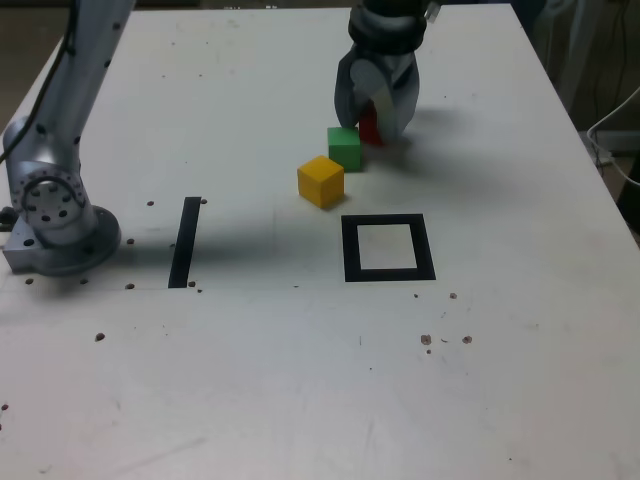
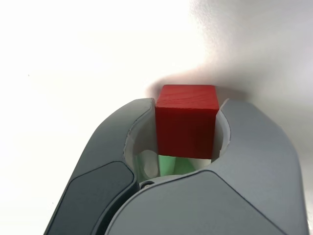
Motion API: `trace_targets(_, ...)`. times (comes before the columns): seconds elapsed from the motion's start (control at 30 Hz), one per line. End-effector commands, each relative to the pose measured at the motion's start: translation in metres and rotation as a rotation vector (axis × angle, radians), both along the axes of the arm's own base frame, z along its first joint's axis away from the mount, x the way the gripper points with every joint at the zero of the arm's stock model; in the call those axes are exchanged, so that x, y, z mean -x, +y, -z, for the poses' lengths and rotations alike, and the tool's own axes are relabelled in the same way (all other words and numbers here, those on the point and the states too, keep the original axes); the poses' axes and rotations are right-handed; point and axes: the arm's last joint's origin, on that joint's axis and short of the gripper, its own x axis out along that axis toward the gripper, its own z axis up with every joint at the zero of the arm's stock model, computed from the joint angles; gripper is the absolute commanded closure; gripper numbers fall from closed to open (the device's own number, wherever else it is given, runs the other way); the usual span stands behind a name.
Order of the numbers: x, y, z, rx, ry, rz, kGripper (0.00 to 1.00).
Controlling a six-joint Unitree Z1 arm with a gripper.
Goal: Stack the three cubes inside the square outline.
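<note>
My gripper (image 1: 376, 128) is low over the table at the back, its jaws shut on the red cube (image 1: 369, 125). In the wrist view the red cube (image 2: 186, 122) sits squarely between the two grey fingers (image 2: 122, 127) of the gripper (image 2: 188, 105), with a sliver of green (image 2: 178, 165) showing behind it. The green cube (image 1: 344, 147) stands on the table right beside the gripper, toward the exterior view's left. The yellow cube (image 1: 320, 181) rests a little nearer the camera. The square outline (image 1: 350, 250) lies nearer still, with nothing inside it.
A straight black tape strip (image 1: 185, 242) lies at the exterior view's left, near the arm's base (image 1: 50, 220). Small dark specks dot the white table (image 1: 300, 380). Cables hang past the table's edge at the exterior view's right.
</note>
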Motion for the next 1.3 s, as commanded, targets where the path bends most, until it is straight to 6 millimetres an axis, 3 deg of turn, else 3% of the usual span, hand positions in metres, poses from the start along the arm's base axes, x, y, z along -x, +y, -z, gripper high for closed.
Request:
trace_targets(0.0, 0.002, -0.005, -0.018, -0.007, -0.042, 0.008, 0.69)
trace_targets(0.23, 0.003, -0.034, -0.070, -0.047, -0.170, 0.016, 0.70)
trace_targets(0.4, 0.009, -0.055, -0.084, -0.074, -0.153, -0.016, 0.70)
trace_targets(0.67, 0.022, -0.097, -0.076, -0.091, -0.054, -0.172, 0.70)
trace_targets(1.0, 0.036, -0.177, -0.081, -0.008, -0.059, -0.405, 0.71)
trace_targets(1.13, 0.037, -0.195, -0.068, 0.013, -0.040, -0.460, 0.71)
trace_targets(1.27, 0.034, -0.202, -0.047, 0.019, -0.045, -0.505, 0.71)
